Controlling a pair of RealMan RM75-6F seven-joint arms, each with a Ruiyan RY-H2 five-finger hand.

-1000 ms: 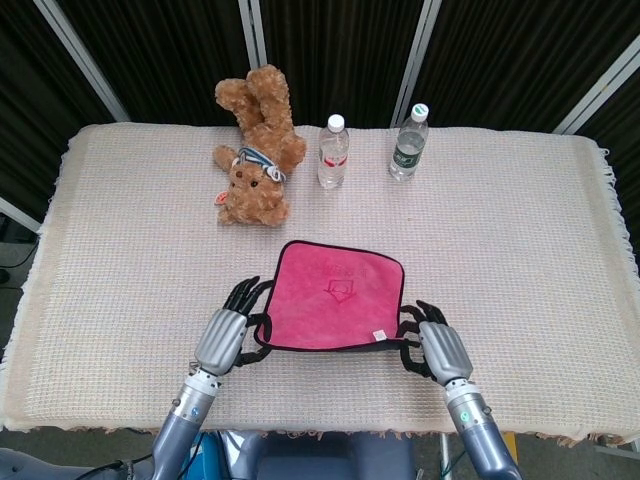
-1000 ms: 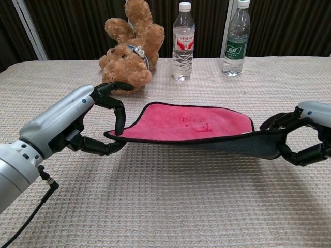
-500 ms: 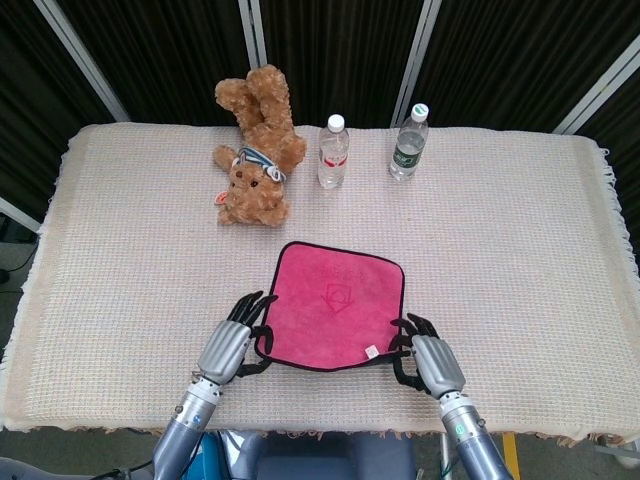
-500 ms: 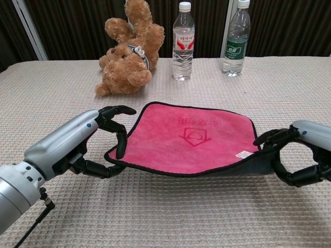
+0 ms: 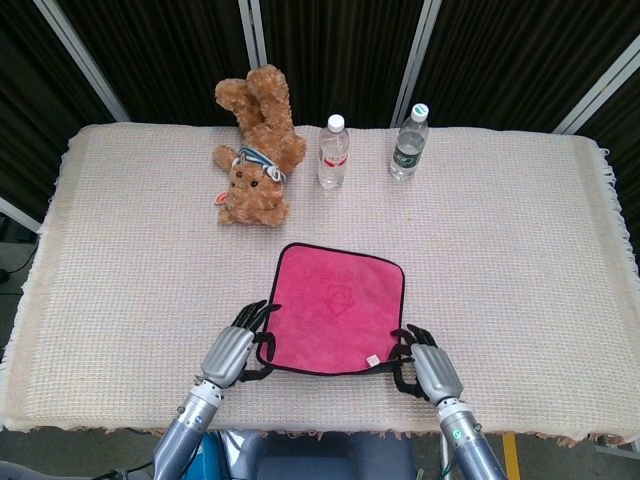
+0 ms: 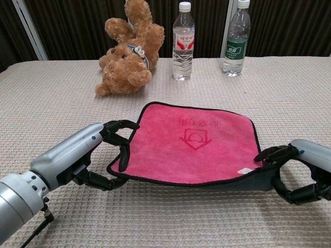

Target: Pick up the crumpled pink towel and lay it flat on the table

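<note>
Here, towel: a pink towel (image 5: 337,309) of soft, fleecy cloth, squarish with rounded corners and a black bound edge, is spread open near the front edge of the desk (image 5: 520,260); a heart-and-outline emblem is stitched at its middle and a small white tag sits by its near right corner.
Towel lie: the far part is laid on the desk, while the near edge is seen raised, with dark shadow beneath it in the chest view.
Left hand: the left hand (image 5: 232,352) is seen at the near left corner, its black fingers (image 6: 123,150) closed on the hem.
Right hand: the right hand (image 5: 428,366) is seen at the near right corner, its fingers (image 6: 274,153) pinched on the hem.
Desk cover: a cream, waffle-woven cloth with a fringed right edge.
Toy: a curly brown plush bear (image 5: 255,150) is laid upside down near the far edge.
Bottles: two clear plastic bottles, white-capped (image 5: 333,152), the left red-and-white-labelled and the right green-labelled, are stood upright by the far edge; whether they are filled cannot be told.
</note>
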